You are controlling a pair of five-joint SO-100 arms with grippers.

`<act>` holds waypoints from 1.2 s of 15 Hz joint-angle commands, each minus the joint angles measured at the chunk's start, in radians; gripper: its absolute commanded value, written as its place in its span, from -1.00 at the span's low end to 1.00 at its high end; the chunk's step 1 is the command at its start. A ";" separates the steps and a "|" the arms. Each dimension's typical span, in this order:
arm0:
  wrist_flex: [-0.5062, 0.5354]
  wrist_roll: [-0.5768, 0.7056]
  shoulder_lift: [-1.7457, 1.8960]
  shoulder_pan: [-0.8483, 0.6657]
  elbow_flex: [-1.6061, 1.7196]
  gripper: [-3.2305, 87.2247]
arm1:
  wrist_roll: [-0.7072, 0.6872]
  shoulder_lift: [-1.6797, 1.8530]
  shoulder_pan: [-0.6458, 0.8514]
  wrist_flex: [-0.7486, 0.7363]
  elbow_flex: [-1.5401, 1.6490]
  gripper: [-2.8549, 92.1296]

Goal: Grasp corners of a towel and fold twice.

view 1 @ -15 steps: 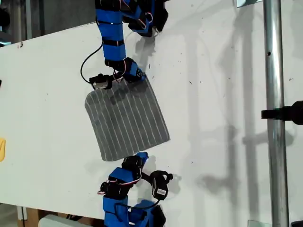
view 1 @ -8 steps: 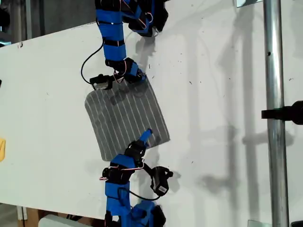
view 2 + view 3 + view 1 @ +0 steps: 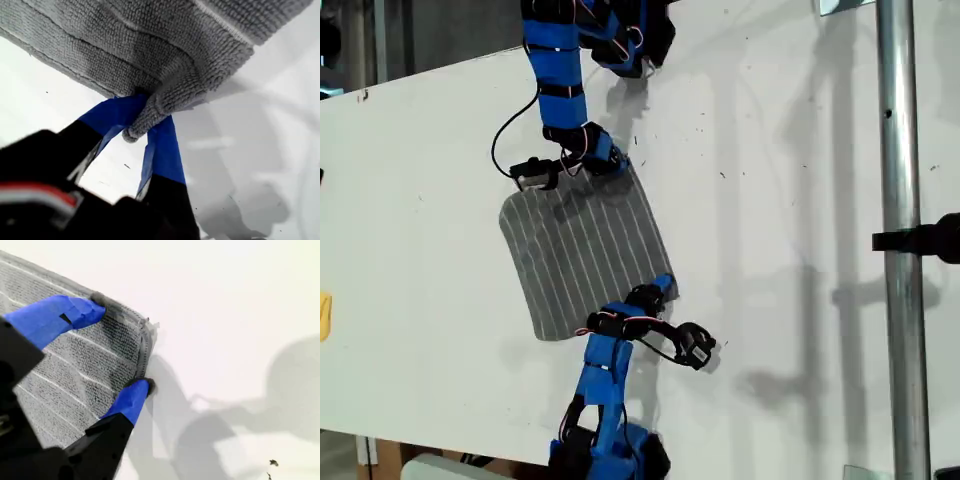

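towel [image 3: 582,250] flat | my first gripper [image 3: 142,117] pinching corner | my second gripper [image 3: 122,347] spread astride corner

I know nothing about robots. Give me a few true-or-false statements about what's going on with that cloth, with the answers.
1. The fingers of my first gripper pinch one corner of the towel. True.
2. The fingers of my second gripper are clamped shut on the towel. False: they stand open, one on each side of another corner.
3. The towel is plain red. False: it is grey with thin white stripes.
4. The towel lies on a white table. True.
5. A metal pole stands at the exterior view's left. False: it is at the exterior view's right.
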 commanded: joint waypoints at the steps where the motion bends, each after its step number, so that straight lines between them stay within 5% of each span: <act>1: -0.002 -0.031 -0.031 0.011 -0.078 -0.34 | 0.002 0.049 -0.002 -0.003 -0.044 -0.95; 3: 0.021 -0.058 -0.051 0.009 -0.094 -0.40 | 0.002 0.069 -0.002 0.002 -0.041 -0.95; 6: 0.089 -0.121 -0.066 0.006 -0.121 -0.99 | 0.003 0.118 0.000 0.000 -0.012 -0.95; 10: 0.120 -0.103 -0.023 0.014 -0.160 -0.99 | 0.003 0.163 -0.018 -0.002 0.012 -0.95; 12: 0.222 -0.074 -0.018 0.031 -0.272 -0.99 | 0.034 0.184 -0.092 0.000 0.009 -0.95; 18: 0.482 -0.166 0.244 0.209 -0.360 -0.99 | 0.278 0.299 -0.485 0.324 -0.334 -0.95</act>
